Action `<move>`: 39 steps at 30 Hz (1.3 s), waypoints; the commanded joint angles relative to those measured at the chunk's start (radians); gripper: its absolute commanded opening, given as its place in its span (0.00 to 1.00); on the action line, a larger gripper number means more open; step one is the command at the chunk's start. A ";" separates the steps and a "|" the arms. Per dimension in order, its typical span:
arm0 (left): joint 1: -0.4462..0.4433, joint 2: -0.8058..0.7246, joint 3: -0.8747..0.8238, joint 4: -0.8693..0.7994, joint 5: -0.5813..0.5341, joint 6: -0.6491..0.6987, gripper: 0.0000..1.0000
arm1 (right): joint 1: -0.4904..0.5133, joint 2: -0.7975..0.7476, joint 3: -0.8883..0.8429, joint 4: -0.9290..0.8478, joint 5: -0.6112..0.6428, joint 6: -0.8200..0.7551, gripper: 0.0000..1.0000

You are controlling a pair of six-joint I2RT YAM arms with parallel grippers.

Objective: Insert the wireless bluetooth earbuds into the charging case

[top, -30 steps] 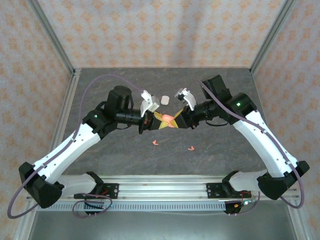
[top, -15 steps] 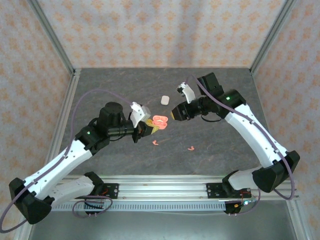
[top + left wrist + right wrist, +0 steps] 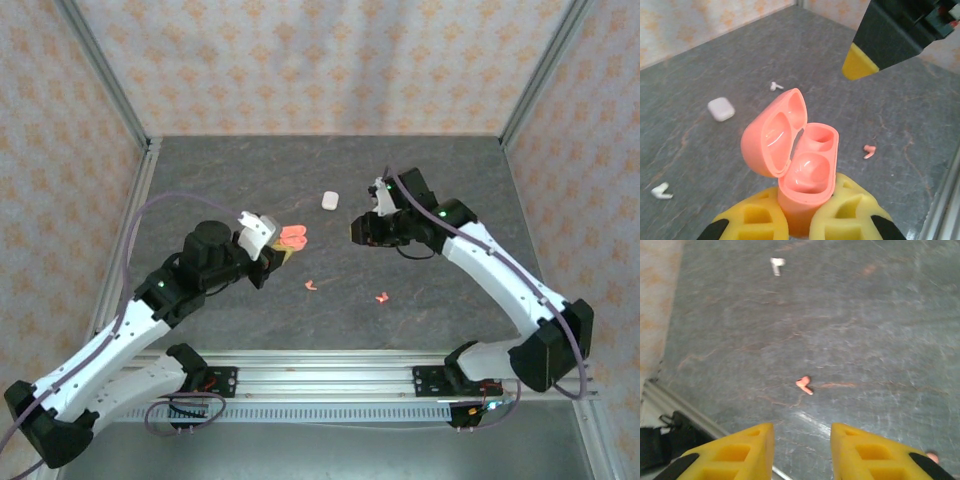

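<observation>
Left gripper (image 3: 277, 252) is clenched on the base of the pink charging case (image 3: 801, 150), held upright between its yellow fingers (image 3: 751, 221). Case lid is flipped open, tilted up and to the left in the left wrist view, and both wells look empty. In the top view the pink case (image 3: 293, 237) sits left of centre over the grey table (image 3: 450, 170). Right gripper (image 3: 802, 440) is released, with nothing between its fingers and bare table showing through the gap; in the top view it hovers right of the pink case, well apart from it. Earbuds all lie loose on the table, none in the case. One pink earbud (image 3: 312, 286) lies near and in front of the held case, and the second pink earbud (image 3: 381, 296) is further right, below the right gripper. The right wrist view shows a pink earbud (image 3: 804, 384) just ahead of the fingers and a white earbud (image 3: 776, 264) far up the frame. The left wrist view shows one white earbud (image 3: 774, 86) beyond the lid and another white earbud (image 3: 661, 190) at the left edge. The closed white case (image 3: 330, 200) rests on the table behind, between the two grippers.
</observation>
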 commanded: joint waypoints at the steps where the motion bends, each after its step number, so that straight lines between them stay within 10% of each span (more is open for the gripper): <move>1: 0.000 -0.061 -0.023 -0.069 -0.113 -0.021 0.00 | 0.053 0.086 0.025 0.015 0.142 0.105 0.35; 15: 0.000 -0.238 -0.108 -0.144 -0.182 -0.074 0.00 | 0.214 0.624 0.273 -0.028 0.062 0.099 0.22; 39: 0.000 -0.328 -0.163 -0.185 -0.190 -0.079 0.00 | 0.276 0.622 0.014 0.246 -0.069 0.379 0.07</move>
